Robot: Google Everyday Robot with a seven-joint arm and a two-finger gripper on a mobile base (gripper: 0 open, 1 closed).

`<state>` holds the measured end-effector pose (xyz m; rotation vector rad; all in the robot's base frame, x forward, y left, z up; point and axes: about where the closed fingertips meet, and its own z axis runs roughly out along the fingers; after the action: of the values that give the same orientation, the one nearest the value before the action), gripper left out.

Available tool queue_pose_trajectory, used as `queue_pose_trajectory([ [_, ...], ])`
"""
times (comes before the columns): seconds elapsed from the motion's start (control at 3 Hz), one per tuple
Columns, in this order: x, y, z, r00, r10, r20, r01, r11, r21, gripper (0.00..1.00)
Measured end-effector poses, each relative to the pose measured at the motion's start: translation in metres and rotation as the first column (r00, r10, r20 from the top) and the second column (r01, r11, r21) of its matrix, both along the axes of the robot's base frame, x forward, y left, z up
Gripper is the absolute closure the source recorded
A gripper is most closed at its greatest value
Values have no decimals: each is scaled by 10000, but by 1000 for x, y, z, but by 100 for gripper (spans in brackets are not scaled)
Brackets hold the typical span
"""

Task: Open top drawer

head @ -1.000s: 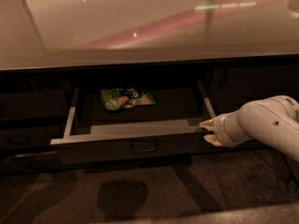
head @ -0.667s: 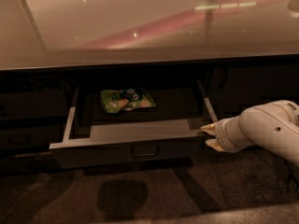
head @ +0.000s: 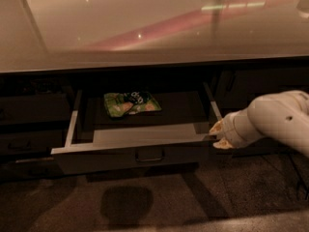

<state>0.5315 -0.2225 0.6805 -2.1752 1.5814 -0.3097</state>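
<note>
Dim view, from above, of a glossy pale worktop (head: 145,28) with a run of dark drawers beneath its front edge. The top drawer (head: 120,161) sits under the middle of that front edge. It is pulled well out, so its grey box is open to view. A green snack packet (head: 131,103) lies inside, toward the back left of the box. The small loop handle (head: 149,154) at the centre of the drawer front has nothing on it.

Your gripper (head: 217,135), on a white arm (head: 275,120) coming in from the right, is at the drawer's right front corner. That puts it below the worktop's front edge, toward its right corner. It seems to touch the drawer's rim there, though the light is too poor to be sure. You cannot tell whether it is parted or closed.

Over the last second the drawer front has crept only slightly further out, and the gripper has barely shifted. On this showing the drawer is open and your task is all but done.
</note>
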Motion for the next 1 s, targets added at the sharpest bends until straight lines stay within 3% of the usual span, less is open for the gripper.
queue_pose_trajectory([
  [0.33,9,10,55,9984,-94,555,73,9993,376,100],
  [0.67,3,15,120,9903,-194,1375,127,9987,489,100],
  [1.0,3,16,124,9895,-206,1427,139,9988,478,100],
])
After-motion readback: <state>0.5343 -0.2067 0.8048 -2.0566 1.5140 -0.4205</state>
